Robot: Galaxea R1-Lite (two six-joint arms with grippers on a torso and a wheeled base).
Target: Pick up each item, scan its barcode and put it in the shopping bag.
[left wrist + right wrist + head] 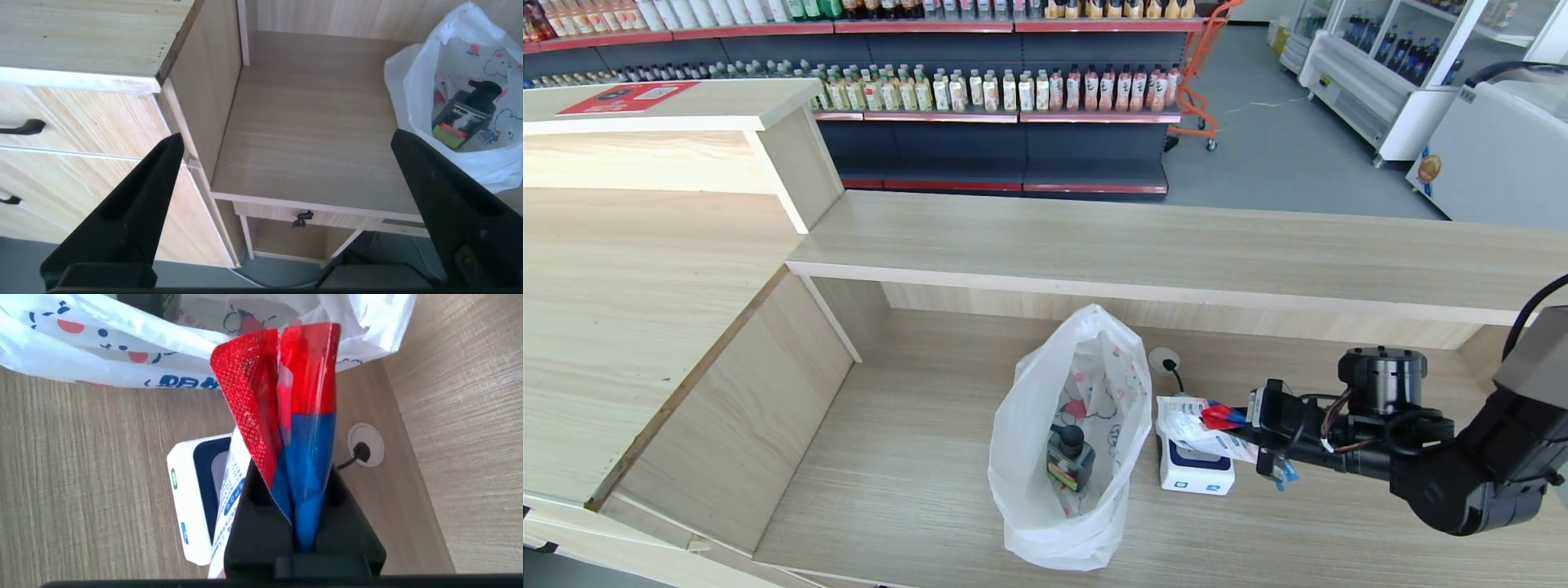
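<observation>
Your right pincer [1245, 417] clamps the packet [286, 400] just above the scanner [1196, 475]; tilt its barcode side flat toward it before swinging to the shopping bag [1027, 408].

Head view: the packet [1194, 423] covers the far part of the scanner [1194, 475], so you get only its near face. Packet print is too small to tell. Its held end is buried between the clamped fingers of the right gripper [302, 510]. The bottle [1070, 459] in the shopping bag [1029, 425] has its base lost in the folds. Left wrist view: the bag runs off the edge, and so do the spread fingers of the left gripper [286, 143].
</observation>
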